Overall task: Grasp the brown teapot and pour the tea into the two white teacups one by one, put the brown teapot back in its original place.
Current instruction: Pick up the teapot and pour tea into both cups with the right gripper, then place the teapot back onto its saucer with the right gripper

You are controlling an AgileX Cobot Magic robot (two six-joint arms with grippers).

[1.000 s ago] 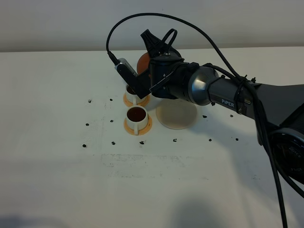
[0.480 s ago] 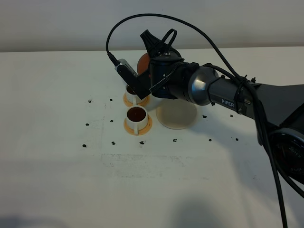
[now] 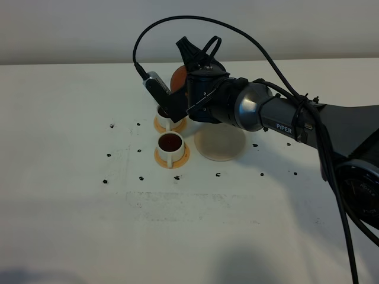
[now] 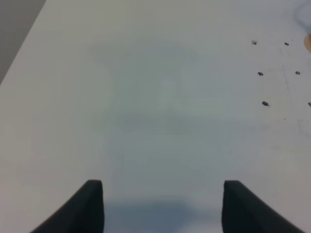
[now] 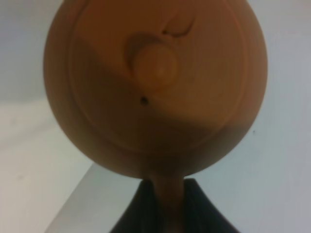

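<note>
Right pincer [image 5: 165,201] closed on the stubby handle of the brown teapot [image 5: 155,82], held aloft and tilted over the far teacup [image 3: 164,113]. Right arm reaches across from the right. Near teacup [image 3: 170,145] holds tea. Cream coaster [image 3: 220,143] bare. Left pincer [image 4: 163,204] open over the counter [image 4: 155,107].

A robotics lab test bench: a bare white counter [image 3: 71,207] dotted with small black marks [image 3: 109,155], a plain pale wall [image 3: 71,29] behind, and a cabled black arm [image 3: 284,118] labelled PiPER.
</note>
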